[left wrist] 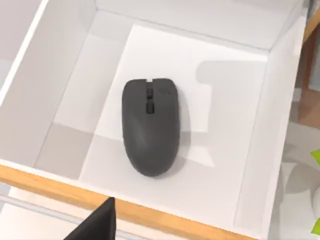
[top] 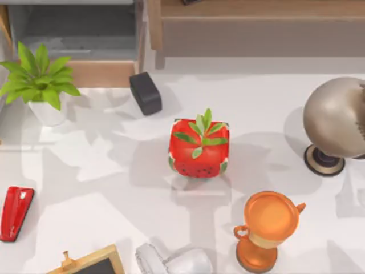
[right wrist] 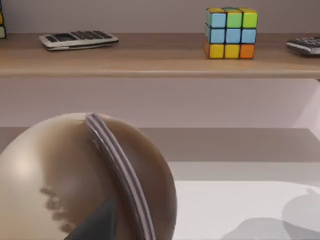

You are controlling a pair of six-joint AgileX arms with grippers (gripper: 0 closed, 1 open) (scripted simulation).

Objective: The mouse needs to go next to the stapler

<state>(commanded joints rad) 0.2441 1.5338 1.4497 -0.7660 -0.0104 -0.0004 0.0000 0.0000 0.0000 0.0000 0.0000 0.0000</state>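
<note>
The mouse (left wrist: 150,125), dark grey with a scroll wheel, lies flat inside a white drawer (left wrist: 65,80) with a wooden front edge, directly below my left wrist camera. My left gripper's dark finger (left wrist: 97,226) pokes in near that front edge, apart from the mouse. A small black rounded block (top: 145,93) lies on the table by the drawer's (top: 102,73) front right corner; I cannot tell whether it is the same mouse. The red stapler (top: 16,212) lies at the table's left edge. My right gripper's dark finger (right wrist: 97,222) hangs before a big beige ball.
A red watermelon-patterned plant cube (top: 199,147) stands mid-table. A leafy potted plant (top: 39,80) is at the left. An orange trophy (top: 268,228) and the beige ball on its stand (top: 336,123) occupy the right. A small blackboard (top: 91,264) and a white object (top: 177,261) sit at the front.
</note>
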